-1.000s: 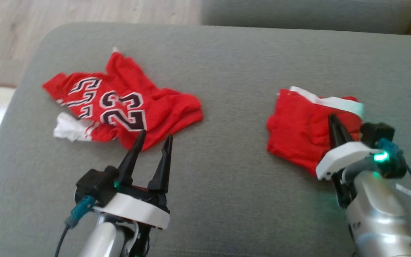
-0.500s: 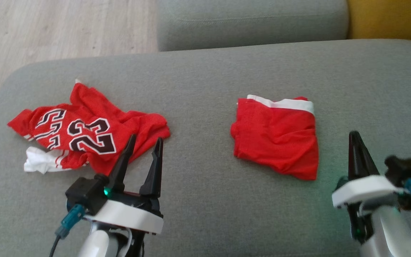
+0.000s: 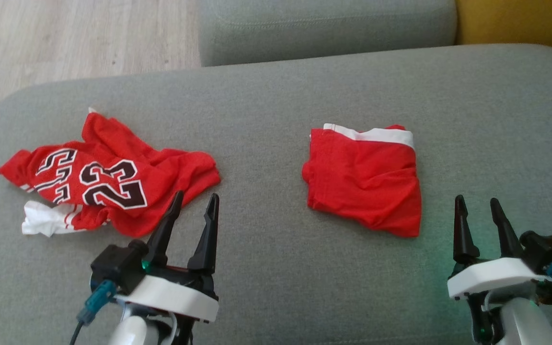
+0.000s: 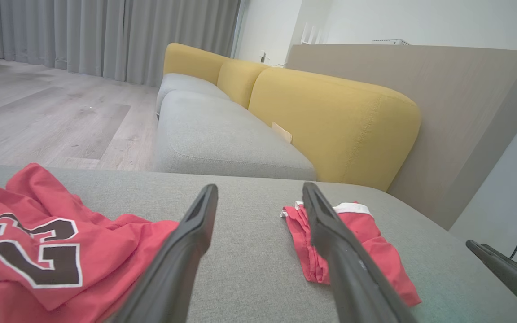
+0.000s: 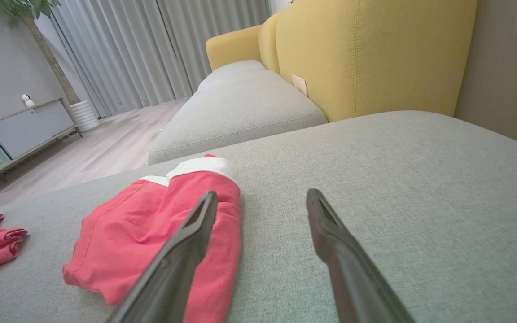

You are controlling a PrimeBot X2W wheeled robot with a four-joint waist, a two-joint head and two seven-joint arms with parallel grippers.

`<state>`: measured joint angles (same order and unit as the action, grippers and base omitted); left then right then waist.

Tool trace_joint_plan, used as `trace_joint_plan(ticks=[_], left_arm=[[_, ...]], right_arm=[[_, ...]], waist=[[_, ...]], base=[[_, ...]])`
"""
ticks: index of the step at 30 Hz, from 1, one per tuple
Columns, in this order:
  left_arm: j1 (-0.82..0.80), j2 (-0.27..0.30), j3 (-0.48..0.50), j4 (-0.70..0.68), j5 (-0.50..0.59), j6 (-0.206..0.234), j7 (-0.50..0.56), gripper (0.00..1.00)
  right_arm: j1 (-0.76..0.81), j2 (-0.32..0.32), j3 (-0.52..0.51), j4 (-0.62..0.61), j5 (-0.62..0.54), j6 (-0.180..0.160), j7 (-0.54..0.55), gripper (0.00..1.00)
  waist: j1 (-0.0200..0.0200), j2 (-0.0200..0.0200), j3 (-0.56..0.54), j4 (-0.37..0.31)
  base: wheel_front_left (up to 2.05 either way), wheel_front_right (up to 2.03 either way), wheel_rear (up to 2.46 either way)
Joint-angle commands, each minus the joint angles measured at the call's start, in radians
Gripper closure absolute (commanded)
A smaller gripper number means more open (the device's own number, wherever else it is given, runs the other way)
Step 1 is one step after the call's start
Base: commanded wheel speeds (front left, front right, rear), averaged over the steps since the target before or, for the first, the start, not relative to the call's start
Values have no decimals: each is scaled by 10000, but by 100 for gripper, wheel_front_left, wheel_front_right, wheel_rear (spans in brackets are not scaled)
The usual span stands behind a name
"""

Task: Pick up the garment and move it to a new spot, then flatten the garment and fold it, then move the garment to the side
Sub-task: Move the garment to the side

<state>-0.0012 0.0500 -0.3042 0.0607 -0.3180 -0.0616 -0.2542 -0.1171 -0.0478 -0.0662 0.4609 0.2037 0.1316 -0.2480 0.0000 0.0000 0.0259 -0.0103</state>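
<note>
Shorts at 3 o'clock appear folded and set aside; layers unclear. Left end effector and right end effector both open, empty. Likely next move: right end effector back to shorts at 3 o'clock.

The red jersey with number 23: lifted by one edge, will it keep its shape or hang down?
The jersey lies crumpled in soft folds, so it would probably hang limp and unfold. Its thin cloth looks light. Pushed over the fabric cushion, it likely bunches.

Grey sofa, yellow backrest
</note>
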Motion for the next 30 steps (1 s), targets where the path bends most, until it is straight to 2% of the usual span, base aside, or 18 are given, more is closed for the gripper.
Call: trace_joint_plan(ticks=[1, 8, 10, 17, 23, 24, 25, 30], left_arm=[[-442, 3, 400, -349, 67, -35, -76, 0], [-709, 3, 223, -275, 96, -123, -76, 0], [-832, 3, 123, -211, 105, -176, -76, 0], [-1120, 3, -81, -114, 64, -213, -76, 0], [-1164, 3, -131, -66, 50, -206, -76, 0], [-1159, 3, -132, -61, 52, -204, -76, 0], [-1149, 3, -130, -58, 55, -195, -76, 0], [-1102, 3, -115, -27, 56, -159, -76, 0]], right_arm=[[-445, -24, 230, -346, -37, -9, -91, 0], [-1163, -24, 127, 224, -110, -9, 699, 0], [-1645, -24, 31, 861, -68, -9, 1280, 0], [-2856, -24, -264, 2986, 407, -9, 2225, 0], [-3520, -24, -180, 4296, 337, -9, 2112, 0], [-3607, -24, -165, 4452, 208, -9, 2004, 4], [-3689, -24, -158, 4573, 17, -9, 1861, 100], [-4048, -59, -129, 4854, -1357, -9, 1267, 100]], waist=[[0, 0, 113, 60], [0, 0, 632, 407], [0, 0, 849, 634], [0, 0, 1251, 1313], [0, 0, 1369, 1566], [0, 0, 1371, 1574], [0, 0, 1371, 1567], [0, 0, 1319, 1297]], base=[[0, 0, 0], [0, 0, 0], [0, 0, 0], [0, 0, 0], [0, 0, 0], [0, 0, 0], [0, 0, 0], [0, 0, 0]])
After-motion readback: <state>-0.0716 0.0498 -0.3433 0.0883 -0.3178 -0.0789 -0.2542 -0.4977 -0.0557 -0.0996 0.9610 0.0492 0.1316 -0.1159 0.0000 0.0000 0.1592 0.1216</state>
